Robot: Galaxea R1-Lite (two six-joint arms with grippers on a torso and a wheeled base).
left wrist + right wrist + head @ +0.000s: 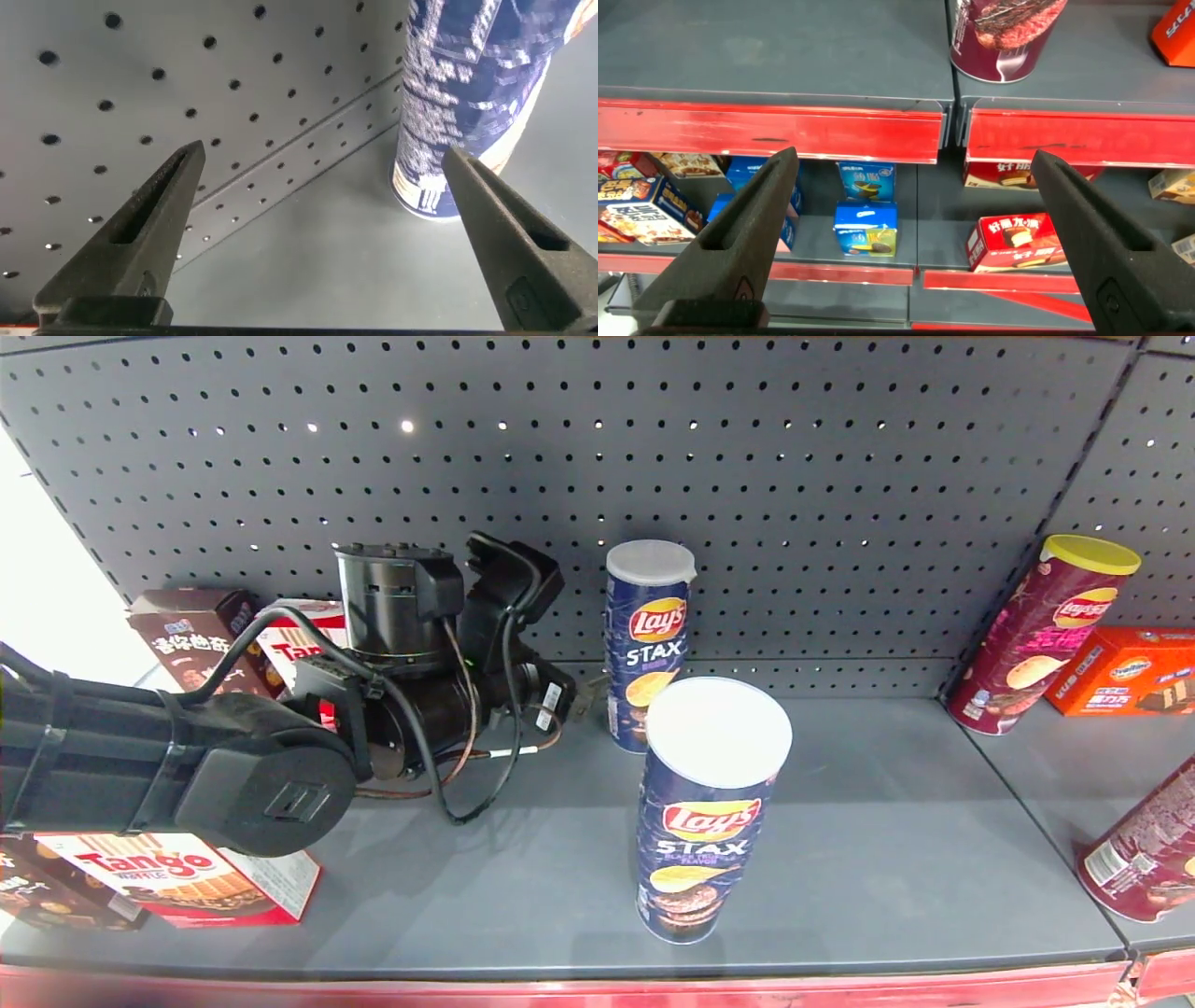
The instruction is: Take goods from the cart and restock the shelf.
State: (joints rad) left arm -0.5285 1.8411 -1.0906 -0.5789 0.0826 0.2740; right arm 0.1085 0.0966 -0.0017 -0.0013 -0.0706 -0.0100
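Gaping empty, left fingers [140, 233] sit near the rear can [458, 93], its top cut off; right fingers [738, 233] spread empty too.

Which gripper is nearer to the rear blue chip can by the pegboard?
Left. The left gripper is beside the rear blue chip can, open; the right gripper is out in front of the red shelf edge.

Head camera over shelf [887, 821] — wrist cameras close
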